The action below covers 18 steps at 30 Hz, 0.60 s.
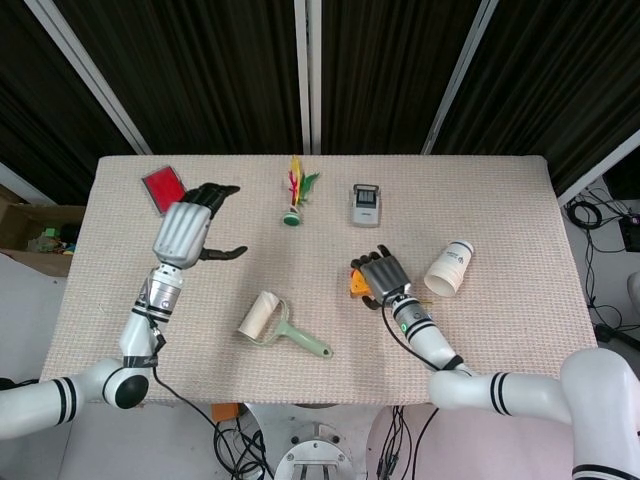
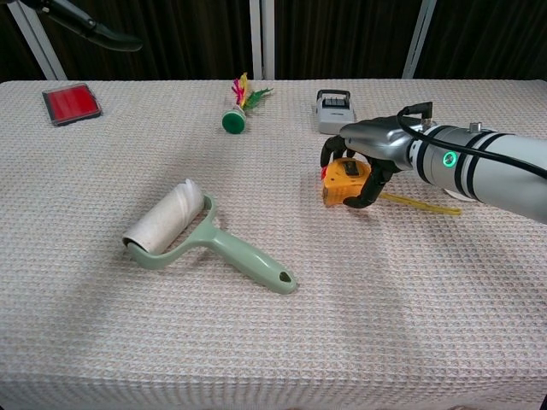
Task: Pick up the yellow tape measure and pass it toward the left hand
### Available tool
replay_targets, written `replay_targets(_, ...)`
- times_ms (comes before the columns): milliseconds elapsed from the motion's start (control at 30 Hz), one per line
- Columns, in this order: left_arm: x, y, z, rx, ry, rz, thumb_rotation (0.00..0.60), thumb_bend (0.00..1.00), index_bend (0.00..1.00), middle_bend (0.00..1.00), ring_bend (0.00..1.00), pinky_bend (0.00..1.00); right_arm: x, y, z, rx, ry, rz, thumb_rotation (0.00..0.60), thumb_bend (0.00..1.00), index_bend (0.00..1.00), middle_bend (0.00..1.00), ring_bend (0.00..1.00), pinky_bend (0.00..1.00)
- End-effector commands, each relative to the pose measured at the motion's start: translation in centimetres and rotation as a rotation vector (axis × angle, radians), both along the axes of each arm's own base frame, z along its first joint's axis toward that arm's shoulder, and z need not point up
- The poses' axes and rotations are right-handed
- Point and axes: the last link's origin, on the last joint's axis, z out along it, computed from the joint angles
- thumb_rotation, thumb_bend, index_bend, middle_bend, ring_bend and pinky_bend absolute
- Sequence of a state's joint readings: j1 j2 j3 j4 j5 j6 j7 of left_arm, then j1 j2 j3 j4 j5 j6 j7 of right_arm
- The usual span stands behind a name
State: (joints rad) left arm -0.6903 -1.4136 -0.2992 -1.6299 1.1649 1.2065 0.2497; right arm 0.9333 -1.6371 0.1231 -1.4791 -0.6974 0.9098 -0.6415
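Note:
The yellow tape measure (image 1: 356, 286) (image 2: 343, 184) lies on the table right of centre, a strip of its blade (image 2: 425, 205) pulled out to the right. My right hand (image 1: 385, 275) (image 2: 373, 150) covers it, fingers curled over its top and far side and the thumb against its near right side. The case rests on the cloth. My left hand (image 1: 184, 229) hovers above the table's left part, fingers spread and holding nothing; the chest view shows only its dark fingertips (image 2: 94, 30) at the top left.
A green lint roller (image 1: 271, 322) (image 2: 185, 223) lies between the hands. A red pad (image 1: 162, 186), a feather shuttlecock (image 1: 294, 202) and a grey device (image 1: 366, 205) sit along the back. A paper cup (image 1: 450, 267) lies right of my right hand.

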Motion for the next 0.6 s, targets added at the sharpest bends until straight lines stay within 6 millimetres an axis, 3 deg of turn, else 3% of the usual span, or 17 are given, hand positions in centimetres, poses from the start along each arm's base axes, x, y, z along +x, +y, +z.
replay_targets(33, -0.07, 0.04, -0.15, -0.004, 0.000, 0.002, 0.443, 0.00, 0.19, 0.23, 0.18, 0.27, -0.03, -0.06, -0.01, 0.000, 0.001, -0.006, 0.600, 0.28, 0.27, 0.27, 0.19, 0.13)
replay_targets(267, -0.45, 0.15, -0.37, -0.009, -0.003, 0.013, 0.445, 0.00, 0.19, 0.24, 0.18, 0.27, 0.16, -0.20, -0.32, 0.004, -0.019, -0.009, 0.600, 0.21, 0.36, 0.34, 0.26, 0.18)
replay_targets(600, -0.62, 0.24, -0.48, -0.013, -0.001, 0.016, 0.445, 0.00, 0.19, 0.23, 0.18, 0.27, 0.31, -0.54, 0.14, -0.074, -0.074, 0.023, 0.600, 0.25, 0.71, 0.60, 0.54, 0.37)
